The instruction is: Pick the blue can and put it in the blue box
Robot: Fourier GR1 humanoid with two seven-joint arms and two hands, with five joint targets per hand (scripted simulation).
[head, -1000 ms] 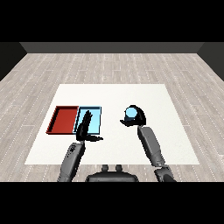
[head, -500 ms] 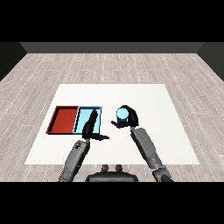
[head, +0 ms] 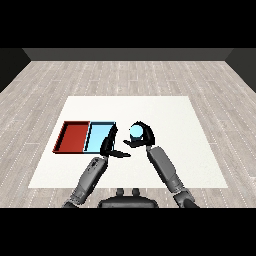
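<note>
Holding: the right hand (head: 143, 137) curls round the blue can (head: 135, 131), fingers arched over its top and far side, thumb below it.
Can: upright in that hand, its pale blue top facing up, just to the right of the blue tray (head: 99, 137) and not inside it.
Blue tray: lies flat on the white worktop (head: 175, 125), its left wall against the red tray (head: 73, 136).
Red tray: directly left of the blue tray, side by side with it.
Left hand: the left hand (head: 110, 145) stands at the blue tray's right edge, fingers straight and pointing up along that edge, thumb stretched out to the right toward the can; it has hold of nothing.
Gap: the can sits just right of the left hand's fingers, apart from them.
Forearms: the left grey forearm comes in from below the blue tray, the right one from the lower right, slanting up to the can.
</note>
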